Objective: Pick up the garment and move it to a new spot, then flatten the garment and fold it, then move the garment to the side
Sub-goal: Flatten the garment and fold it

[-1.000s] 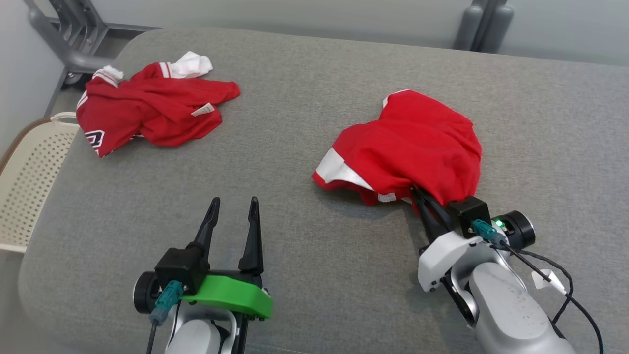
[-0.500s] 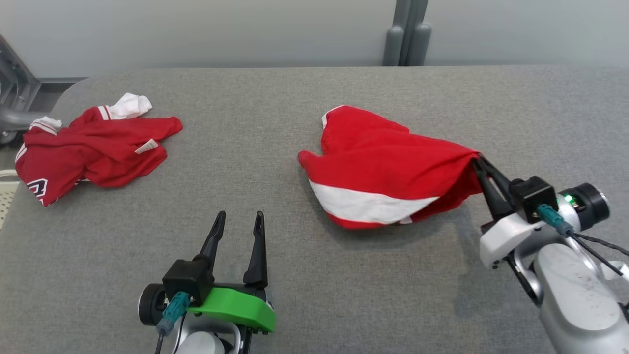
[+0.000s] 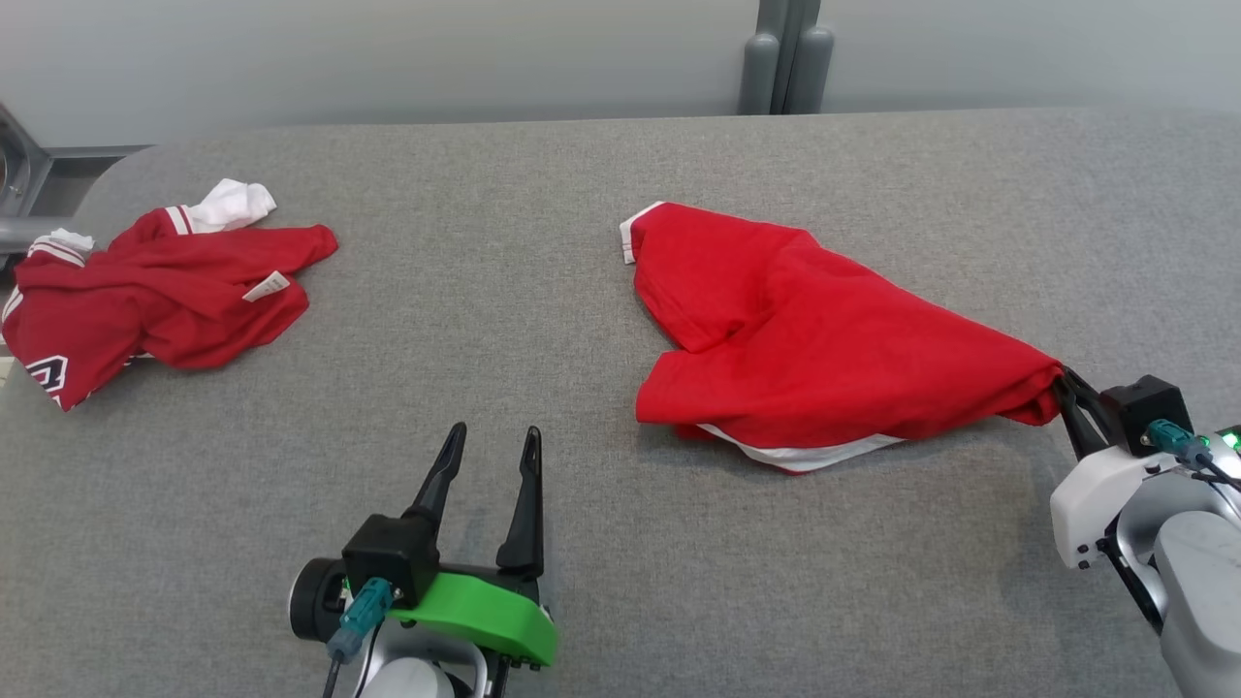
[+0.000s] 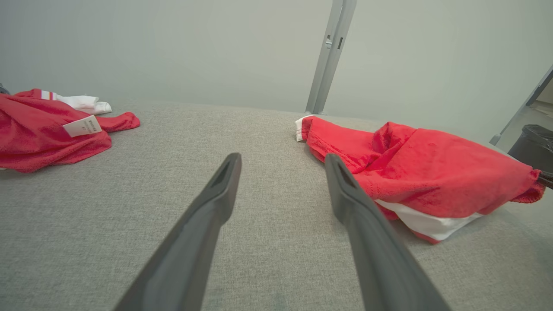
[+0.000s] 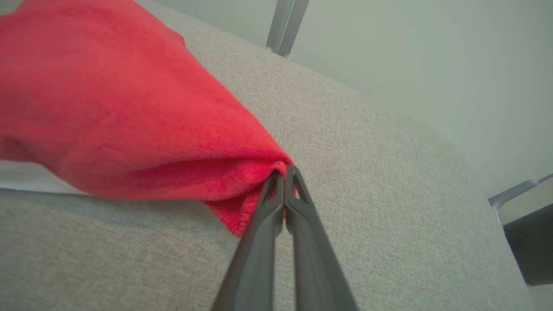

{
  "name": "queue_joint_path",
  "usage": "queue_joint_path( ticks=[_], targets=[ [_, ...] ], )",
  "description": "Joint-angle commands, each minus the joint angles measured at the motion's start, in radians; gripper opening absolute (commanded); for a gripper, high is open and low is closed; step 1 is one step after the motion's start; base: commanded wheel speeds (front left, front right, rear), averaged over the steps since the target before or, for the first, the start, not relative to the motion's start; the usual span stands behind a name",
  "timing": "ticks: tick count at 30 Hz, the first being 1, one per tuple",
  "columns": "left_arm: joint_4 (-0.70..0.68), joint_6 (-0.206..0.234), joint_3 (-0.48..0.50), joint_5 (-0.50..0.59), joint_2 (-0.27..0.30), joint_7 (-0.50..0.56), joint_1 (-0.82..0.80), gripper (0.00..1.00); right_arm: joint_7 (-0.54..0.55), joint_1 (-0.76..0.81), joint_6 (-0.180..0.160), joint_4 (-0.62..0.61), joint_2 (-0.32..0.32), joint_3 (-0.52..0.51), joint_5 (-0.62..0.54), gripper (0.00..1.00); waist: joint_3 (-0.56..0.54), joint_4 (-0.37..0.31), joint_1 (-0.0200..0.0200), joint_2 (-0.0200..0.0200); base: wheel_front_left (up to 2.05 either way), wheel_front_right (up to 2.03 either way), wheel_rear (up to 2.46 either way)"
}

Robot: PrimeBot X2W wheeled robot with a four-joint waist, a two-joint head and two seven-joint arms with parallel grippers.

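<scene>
Red with white trim, the garment [image 3: 824,339] is lying right of centre on the grey cushion [image 3: 504,291]; the right gripper [image 3: 1065,388] is pinching its raised corner tight; the left gripper [image 3: 493,429] is hovering spread and empty; a crumpled red shirt [image 3: 155,291] is sitting well apart at far left; a grey post [image 3: 783,53] is standing behind.

Spare red jersey on a grey table

A crumpled red fabric jersey with white trim [image 3: 160,291] lies heaped near the far left corner of the grey woven-fabric tabletop [image 3: 485,320], with a small white label [image 3: 266,286] on its near fold. A grey metal post [image 3: 785,58] stands behind the far edge against a plain pale wall [image 3: 388,58]. A black bin [image 4: 533,144] sits beyond the right end.
</scene>
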Motion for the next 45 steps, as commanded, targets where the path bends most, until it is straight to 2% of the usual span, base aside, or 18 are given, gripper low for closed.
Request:
queue_joint_path(
  ticks=[1, 6, 7, 9, 10, 11, 21, 32, 33, 34, 45],
  targets=[
    [0.004, -0.003, -0.004, 0.005, 0.002, -0.001, -0.011, 1.00, -0.009, -0.012, 0.000, 0.013, 0.003, -0.005, 0.001, 0.00, 0.011, 0.002, 0.0000, 0.0000, 0.00, 0.00, 0.00],
    [0.029, -0.023, -0.030, -0.004, 0.002, -0.001, -0.029, 1.00, -0.035, -0.036, 0.000, 0.112, 0.038, -0.032, -0.029, 0.00, 0.030, -0.002, 0.0000, 0.0000, 0.00, 0.00, 0.00],
    [0.036, -0.027, -0.035, -0.006, 0.002, -0.001, -0.032, 1.00, -0.037, -0.042, 0.000, 0.120, 0.044, -0.037, -0.032, 0.05, 0.032, -0.005, 0.0000, 0.0000, 0.00, 0.00, 0.00],
    [0.051, -0.037, -0.047, -0.008, 0.002, -0.001, -0.035, 1.00, -0.041, -0.048, 0.000, 0.131, 0.058, -0.047, -0.035, 0.44, 0.032, -0.014, 0.0000, 0.0000, 0.00, 0.00, 0.00],
    [0.058, -0.041, -0.051, -0.011, 0.002, -0.001, -0.037, 1.00, -0.042, -0.050, 0.000, 0.132, 0.063, -0.052, -0.037, 0.94, 0.031, -0.019, 0.0000, 0.0000, 0.00, 0.00, 0.00],
    [0.067, -0.045, -0.057, -0.017, 0.002, -0.001, -0.040, 1.00, -0.042, -0.053, 0.000, 0.127, 0.067, -0.056, -0.039, 1.00, 0.029, -0.025, 0.0000, 0.0000, 0.00, 0.00, 0.00],
    [0.173, -0.071, -0.104, -0.036, 0.002, -0.001, -0.067, 1.00, -0.043, 0.071, 0.000, -0.095, 0.099, -0.126, -0.011, 1.00, -0.002, -0.102, 0.0000, 0.0000, 0.00, 0.00, 0.00],
    [0.323, -0.075, -0.102, -0.017, 0.003, -0.001, -0.158, 1.00, -0.043, 0.216, 0.000, -0.384, 0.197, -0.229, -0.005, 1.00, 0.002, -0.209, 0.0000, 0.0000, 0.00, 0.00, 0.00],
    [0.333, -0.074, -0.101, -0.014, 0.003, -0.001, -0.166, 1.00, -0.043, 0.224, 0.000, -0.407, 0.209, -0.235, -0.008, 1.00, 0.004, -0.217, 0.0000, 0.0000, 0.00, 0.00, 0.00],
    [0.358, -0.074, -0.097, -0.011, 0.003, -0.001, -0.193, 1.00, -0.043, 0.249, 0.000, -0.482, 0.248, -0.247, -0.013, 1.00, 0.011, -0.243, 0.0000, 0.0000, 0.00, 0.00, 0.00],
    [0.338, -0.080, -0.087, 0.014, 0.003, -0.001, -0.210, 1.00, -0.043, 0.290, 0.000, -0.582, 0.307, -0.251, -0.013, 1.00, 0.016, -0.264, 0.0000, 0.0000, 0.00, 0.00, 0.00]
  ],
)
